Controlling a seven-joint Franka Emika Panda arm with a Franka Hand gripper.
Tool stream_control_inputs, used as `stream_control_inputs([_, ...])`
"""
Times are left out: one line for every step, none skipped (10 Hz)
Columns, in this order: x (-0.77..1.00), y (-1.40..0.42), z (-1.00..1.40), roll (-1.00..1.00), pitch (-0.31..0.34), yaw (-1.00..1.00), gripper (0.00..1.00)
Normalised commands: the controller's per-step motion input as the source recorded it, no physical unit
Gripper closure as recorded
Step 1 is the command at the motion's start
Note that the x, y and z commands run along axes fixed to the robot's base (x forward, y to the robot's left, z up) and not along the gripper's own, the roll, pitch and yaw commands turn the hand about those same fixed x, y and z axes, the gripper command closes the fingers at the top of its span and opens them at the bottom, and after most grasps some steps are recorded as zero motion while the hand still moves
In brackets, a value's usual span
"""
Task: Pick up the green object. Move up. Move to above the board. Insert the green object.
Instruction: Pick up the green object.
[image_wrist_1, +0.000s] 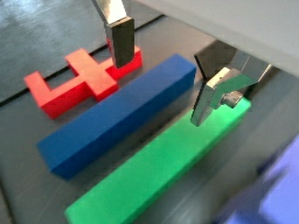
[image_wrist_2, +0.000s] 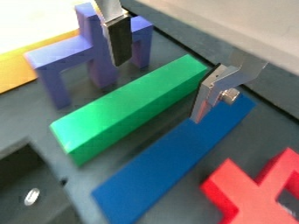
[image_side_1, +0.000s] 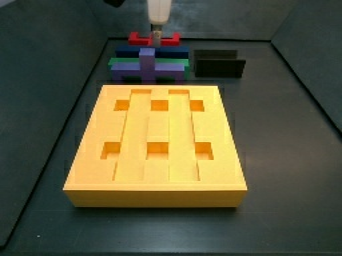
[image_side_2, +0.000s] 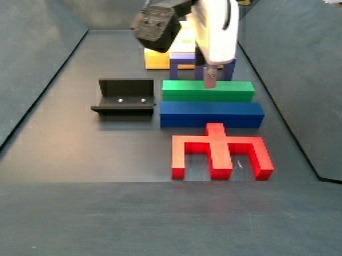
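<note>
The green object (image_wrist_2: 117, 114) is a long bright-green bar lying flat on the dark floor between a blue bar (image_wrist_2: 163, 171) and a purple block (image_wrist_2: 87, 52). It also shows in a wrist view (image_wrist_1: 152, 175) and in both side views (image_side_1: 124, 65) (image_side_2: 207, 89). My gripper (image_wrist_2: 162, 70) is open and empty and hovers above the middle of the green and blue bars; it also shows in a wrist view (image_wrist_1: 163, 74) and in both side views (image_side_1: 156, 35) (image_side_2: 210, 72). The yellow-orange board (image_side_1: 156, 195) with six square holes lies apart from the gripper.
A red forked block (image_side_2: 218, 153) lies beside the blue bar (image_side_2: 211, 112) on the side away from the green one. The black fixture (image_side_2: 124, 97) stands beside the row of pieces. The purple block (image_side_1: 147, 72) lies between the green bar and the board. Dark walls bound the floor.
</note>
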Motion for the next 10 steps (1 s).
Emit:
stream_control_inputs([-0.41,-0.16,-0.2,0.04,-0.113,-0.13,0.0])
stream_control_inputs([-0.23,-0.16,-0.26,0.03,-0.1,0.0,0.0])
stream_control_inputs([0.0,-0.16,-0.33,0.0,-0.077,0.0,0.0])
stream_control_inputs([0.14,-0.1,-0.36,0.0,-0.024,-0.24,0.0])
stream_control_inputs([0.14,-0.03,-0.31,0.0,0.0,-0.39,0.0])
stream_control_inputs([0.0,0.0,-0.21,0.0,0.013,-0.41,0.0])
stream_control_inputs([0.0,0.0,-0.18,0.0,0.009,-0.41,0.0])
stream_control_inputs([0.0,0.0,-0.16,0.0,0.0,-0.37,0.0])
stream_control_inputs([0.0,-0.04,-0.17,0.0,0.0,-0.33,0.0])
stream_control_inputs([0.0,-0.04,-0.19,0.0,0.0,-0.21,0.0])
